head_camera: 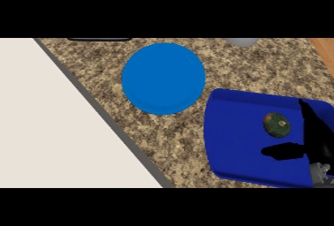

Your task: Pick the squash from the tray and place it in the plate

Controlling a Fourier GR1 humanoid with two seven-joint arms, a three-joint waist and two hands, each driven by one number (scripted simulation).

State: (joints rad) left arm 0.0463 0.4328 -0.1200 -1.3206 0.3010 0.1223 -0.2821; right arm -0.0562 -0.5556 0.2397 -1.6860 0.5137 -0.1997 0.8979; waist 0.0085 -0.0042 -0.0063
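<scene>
A: Where is the squash [277, 124]?

B: It lies inside the dark blue tray [238, 145] at the lower right, untouched, on the speckled granite counter [98, 62].

A: And the hand?

B: The black right hand [312, 143] hangs over the tray, fingers and thumb spread apart to the right of the squash.

A: The plate?

B: The round blue plate [163, 78] sits just left of the tray, close for a short carry. No left hand shows.

Speckled granite-like counter [98, 62], smooth matt blue plate [163, 78]; glossy blue tray [238, 145], mottled green squash [276, 123]
</scene>
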